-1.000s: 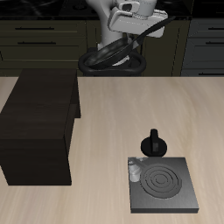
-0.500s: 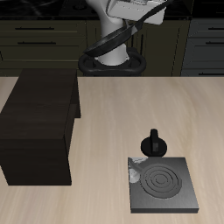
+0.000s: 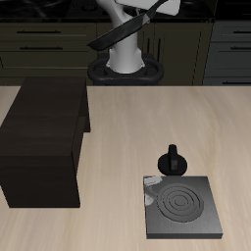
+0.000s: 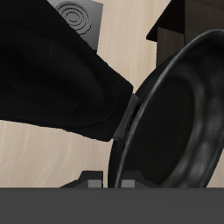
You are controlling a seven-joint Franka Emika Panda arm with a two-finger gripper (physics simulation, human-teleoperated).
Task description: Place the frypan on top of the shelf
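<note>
The frypan (image 3: 116, 35) is black and hangs tilted high in the air above the table's back edge, in front of the robot's base. In the wrist view the frypan (image 4: 175, 114) fills much of the frame, seen edge-on with its hollow showing. My gripper (image 3: 162, 6) is at the very upper edge of the exterior view, shut on the pan's rim beside the handle; its fingertips (image 4: 91, 179) show close to the pan's rim. The shelf (image 3: 44, 137) is a large dark boxy unit on the table, lower than the pan and off to one side. One corner of the shelf (image 4: 179, 17) shows in the wrist view.
A flat dark square burner plate (image 3: 182, 207) with concentric rings lies near the table's front edge and also shows in the wrist view (image 4: 77, 16). A small black knobbed object (image 3: 173, 160) stands just behind it. Dark cabinets line the back.
The gripper has risen with the frypan, almost out of the exterior view. The pan has swung from hanging low by the robot's base to a raised, slanted pose.
</note>
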